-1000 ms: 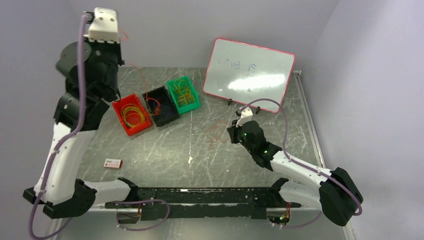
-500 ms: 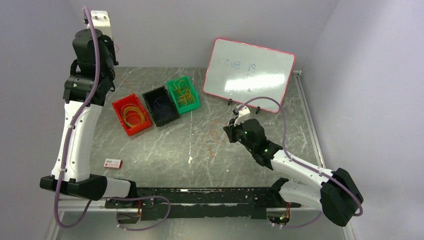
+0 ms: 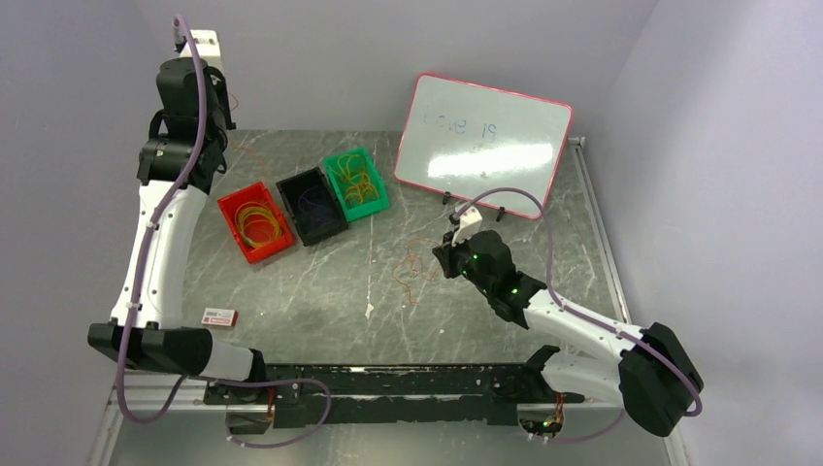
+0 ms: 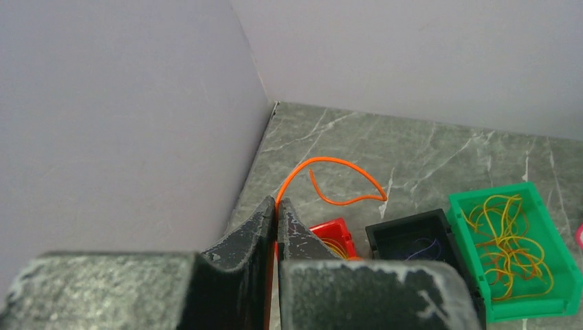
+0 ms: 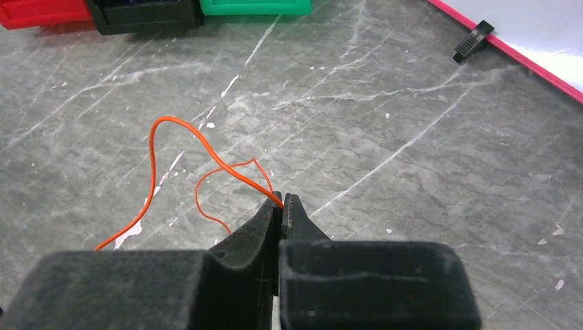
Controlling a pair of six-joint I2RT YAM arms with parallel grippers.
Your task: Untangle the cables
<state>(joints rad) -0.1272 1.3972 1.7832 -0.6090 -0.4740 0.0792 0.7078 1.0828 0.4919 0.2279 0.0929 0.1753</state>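
My left gripper (image 4: 277, 202) is shut on a thin orange cable (image 4: 342, 163) that curls in a free loop beyond its tips. In the top view this gripper (image 3: 221, 102) is raised high at the far left corner. My right gripper (image 5: 282, 199) is shut on another orange cable (image 5: 180, 126), whose loops lie on the marble table (image 5: 426, 172). It sits low near the table's middle (image 3: 437, 257), with the cable (image 3: 412, 270) just to its left. Yellow cables fill a red bin (image 3: 254, 223). Dark blue ones lie in a black bin (image 3: 311, 206), and yellow-orange ones in a green bin (image 3: 355, 182).
A pink-framed whiteboard (image 3: 482, 146) leans against the back wall at the right. A small red and white box (image 3: 219, 316) lies near the front left. Walls close in the table on the left, the back and the right.
The left arm has come down near the far left corner, drawing its orange cable away from the black bin. The right gripper has shifted slightly left, still holding its cable.
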